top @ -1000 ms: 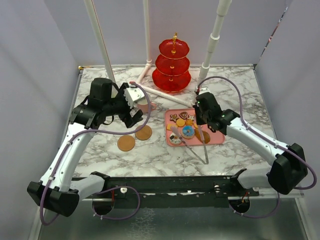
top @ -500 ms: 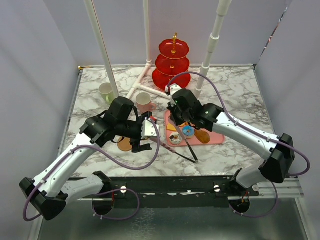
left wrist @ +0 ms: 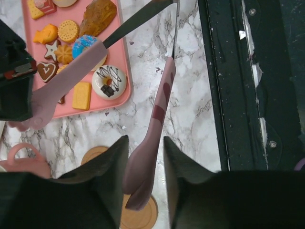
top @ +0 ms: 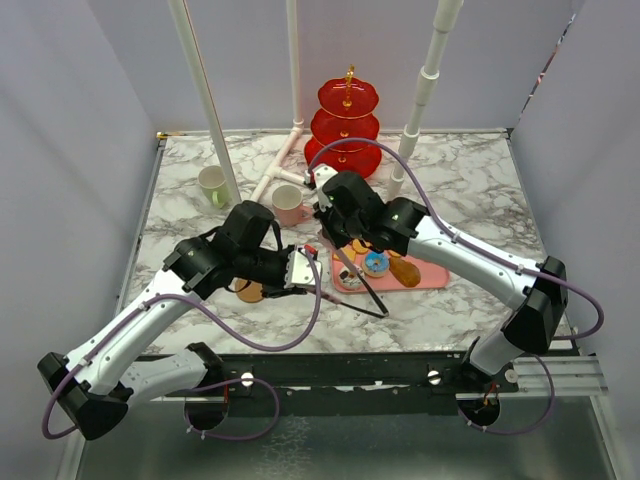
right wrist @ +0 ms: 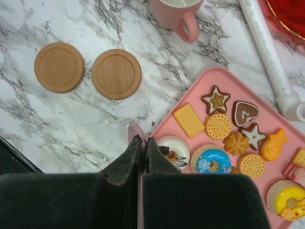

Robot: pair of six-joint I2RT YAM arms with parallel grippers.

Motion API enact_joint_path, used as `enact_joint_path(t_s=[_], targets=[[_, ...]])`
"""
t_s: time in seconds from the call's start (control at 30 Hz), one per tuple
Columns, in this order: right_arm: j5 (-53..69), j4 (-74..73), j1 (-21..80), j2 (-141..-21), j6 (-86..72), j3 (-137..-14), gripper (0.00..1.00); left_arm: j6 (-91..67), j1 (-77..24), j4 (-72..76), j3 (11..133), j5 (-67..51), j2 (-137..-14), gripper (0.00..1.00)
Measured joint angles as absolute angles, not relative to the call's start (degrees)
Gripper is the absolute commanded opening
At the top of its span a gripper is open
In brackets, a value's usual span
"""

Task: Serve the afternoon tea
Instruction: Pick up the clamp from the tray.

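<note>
Pink-tipped tongs (left wrist: 159, 98) hang spread over the table between my two grippers. My right gripper (right wrist: 141, 138) is shut on one thin pink arm (left wrist: 62, 83) of the tongs, above the pink tray (right wrist: 190, 86) of cookies and doughnuts. My left gripper (left wrist: 146, 139) stands part-closed around the other pink tip, with a gap still showing on one side. Two brown coasters (right wrist: 59, 67) (right wrist: 116, 73) lie left of the tray. The pink mug (top: 290, 204) and pale green mug (top: 212, 185) stand behind them. The red three-tier stand (top: 348, 130) is at the back.
White pipes (top: 300, 175) lie on the marble between the mugs and the stand, and upright white poles (top: 205, 100) rise at the back. The black front rail (left wrist: 252, 95) runs along the near table edge. Grey walls close in both sides.
My right arm carried the tongs leftward over the tray's left end. My left arm swung from the pink mug to the front and narrowed its jaws around the tongs' free tip.
</note>
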State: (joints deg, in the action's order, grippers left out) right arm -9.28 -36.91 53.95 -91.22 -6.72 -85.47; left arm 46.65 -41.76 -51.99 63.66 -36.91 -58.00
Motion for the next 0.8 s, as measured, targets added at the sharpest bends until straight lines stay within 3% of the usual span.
enact_joint_path(t_s=[0.1,0.23,0.33,0.5,0.6,0.8], targets=[[-9.1,-37.5,54.3,-91.6,-6.1,-87.4,0.00,46.1,-41.9,-52.1,63.6,-36.7,-58.8,0.24],[-8.1,-37.6,54.5,-91.6,-5.1,-89.1,0.04,44.7,-42.1,-52.4,63.4,-36.6,-60.0,0.03],[-7.4,-37.3,54.5,-91.6,-4.6,-89.3,0.39,43.8,-42.4,-53.6,62.6,-36.7,-60.3,0.00],[-4.6,-36.5,54.7,-89.8,-3.9,-88.0,0.75,42.5,-42.5,-52.8,62.1,-37.1,-60.1,0.00],[-2.1,-35.1,53.9,-85.7,-3.0,-85.0,0.87,39.1,-42.5,-50.3,61.0,-38.4,-59.0,0.00],[6.5,-31.4,47.9,-72.1,-2.5,-77.8,0.94,24.0,-42.5,-38.9,56.9,-41.6,-54.4,0.00]])
